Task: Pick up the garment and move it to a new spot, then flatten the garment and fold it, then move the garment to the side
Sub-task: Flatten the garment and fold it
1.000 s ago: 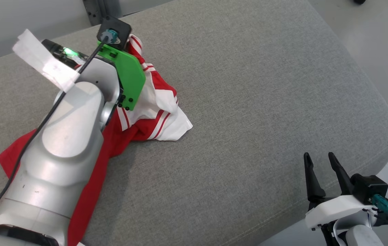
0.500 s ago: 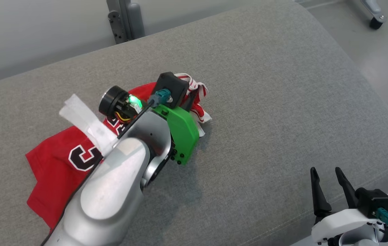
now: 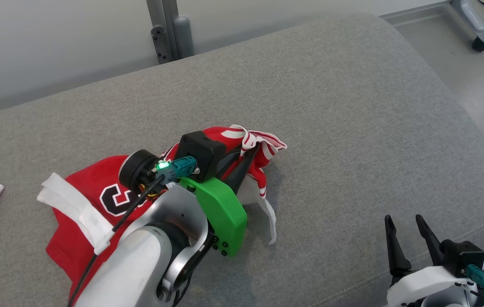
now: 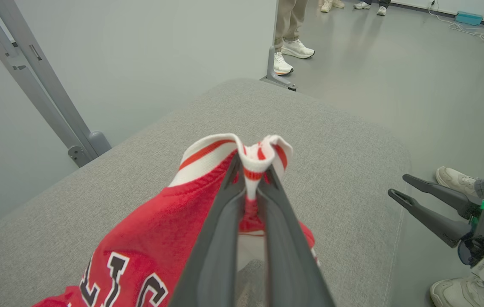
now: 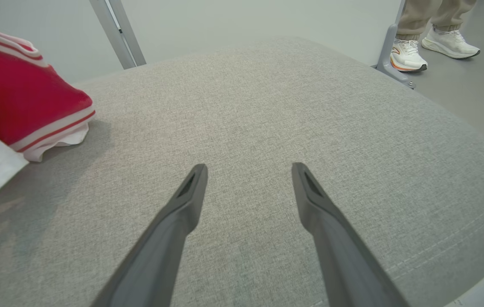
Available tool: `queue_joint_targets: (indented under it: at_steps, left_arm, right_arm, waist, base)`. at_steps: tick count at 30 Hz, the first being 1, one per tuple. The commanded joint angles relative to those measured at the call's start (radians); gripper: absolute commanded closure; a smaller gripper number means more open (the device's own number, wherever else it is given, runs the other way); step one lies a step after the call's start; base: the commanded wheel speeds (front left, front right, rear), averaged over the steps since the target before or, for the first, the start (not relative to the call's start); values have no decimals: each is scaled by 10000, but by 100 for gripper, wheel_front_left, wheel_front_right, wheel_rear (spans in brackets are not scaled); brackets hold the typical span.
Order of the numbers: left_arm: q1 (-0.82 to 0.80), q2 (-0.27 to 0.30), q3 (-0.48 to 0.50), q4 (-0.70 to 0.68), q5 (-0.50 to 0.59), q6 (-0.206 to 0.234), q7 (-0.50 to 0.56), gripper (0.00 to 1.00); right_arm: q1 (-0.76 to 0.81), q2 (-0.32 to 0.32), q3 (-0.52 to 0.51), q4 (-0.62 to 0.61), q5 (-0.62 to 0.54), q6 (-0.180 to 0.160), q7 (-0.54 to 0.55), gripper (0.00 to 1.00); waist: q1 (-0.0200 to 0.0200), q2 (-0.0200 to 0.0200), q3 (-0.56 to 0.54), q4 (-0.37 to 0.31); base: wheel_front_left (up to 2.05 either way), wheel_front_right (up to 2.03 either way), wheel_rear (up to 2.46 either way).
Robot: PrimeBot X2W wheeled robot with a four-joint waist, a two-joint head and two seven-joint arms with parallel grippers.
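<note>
Our left gripper [image 4: 250,170] is clamped on the red-and-white striped edge of the red garment [image 4: 156,238], holding that edge up while the rest of it, printed with black lettering, trails on the grey padded surface [image 3: 344,128] toward our left. Our right gripper [image 5: 248,170] hangs with its fingers spread and empty over the surface's near right corner, well apart from the garment.

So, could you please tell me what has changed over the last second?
The left gripper, shut throughout on the striped trim of the garment, drew it away from the back edge of the cushion toward the middle. This spread the garment so that its number now shows. The head camera also shifted. The right gripper stayed open and empty by the near right edge.
</note>
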Motion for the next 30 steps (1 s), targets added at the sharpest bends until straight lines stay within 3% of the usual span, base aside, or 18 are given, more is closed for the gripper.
queue_joint_targets:
  at_steps: [1, 7, 13, 21, 27, 28, 29, 30]
  left_arm:
    - [165, 49, 31, -59, -67, 71, 97, 100]
    - [-47, -285, -343, 691, -248, -38, 409, 100]
    - [-807, -875, -646, 2877, -109, 65, 122, 100]
    - [-2417, -1233, -659, 5980, 162, 565, -1290, 100]
    - [-3372, -1286, -465, 7776, -64, 1113, -3085, 100]
    - [-3445, -1291, -482, 7973, -258, 1234, -3377, 83]
    - [-3519, -1293, -551, 8126, -447, 1280, -3604, 73]
    - [-3613, -1295, -666, 8272, -643, 1351, -3819, 0]
  right_arm:
    - [-2, -7, 62, 6, -13, 1, -34, 0]
    - [-321, -8, 291, 81, 208, 1, -34, 0]
    - [-690, -7, 557, 179, 503, 1, -34, 0]
    - [-1008, -4, 880, 314, 1079, 1, -33, 0]
    - [-1081, -4, 906, 365, 1341, 1, -34, 0]
    - [-1091, -4, 908, 379, 1360, 1, -34, 0]
    - [-1102, -4, 926, 402, 1367, 1, -34, 0]
    - [-1142, -2, 948, 418, 1368, 1, -34, 0]
  waist:
    - [0, 0, 48, -64]
    - [0, 0, 434, -442]
    - [0, 0, 936, -1078]
    - [0, 0, 1563, -1958]
    - [0, 0, 1911, -2063]
    - [0, 0, 1929, -2044]
    - [0, 0, 1945, -2021]
    - [0, 0, 1952, -1992]
  base:
    - [0, 0, 0]
    - [0, 0, 0]
    - [0, 0, 0]
    - [0, 0, 0]
    - [0, 0, 0]
    - [0, 0, 0]
    - [0, 0, 0]
    - [0, 0, 0]
